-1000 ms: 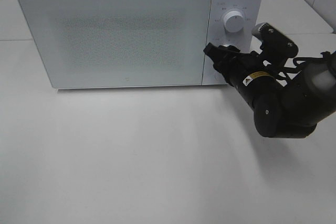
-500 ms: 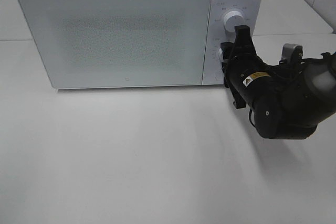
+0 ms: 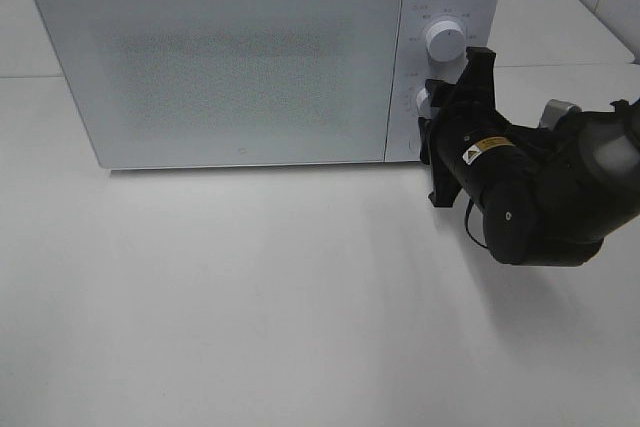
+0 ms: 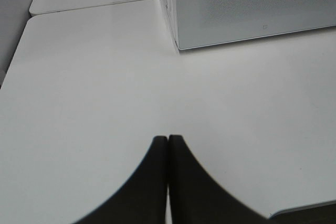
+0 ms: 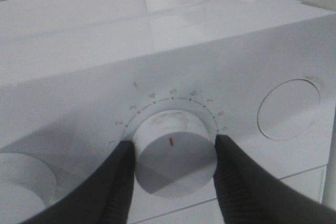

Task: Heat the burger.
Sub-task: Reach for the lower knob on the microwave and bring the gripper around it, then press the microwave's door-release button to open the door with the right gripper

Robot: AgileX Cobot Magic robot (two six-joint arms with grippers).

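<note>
Item one: white box-shaped microwave oven [image 3: 220, 57], standing on the white table [image 3: 250, 327], door shut; its speckled window is letting nothing inside show through.
Item two: burger. I am not seeing it in any view.
Item three: my right claw [image 5: 173, 148], pinching the round white lower dial [image 5: 173, 158] by its two sides. From above, my own arm is covering most of that dial.
Item four: my left claw [image 4: 168, 148], tips pressed together, hanging over the table.
</note>
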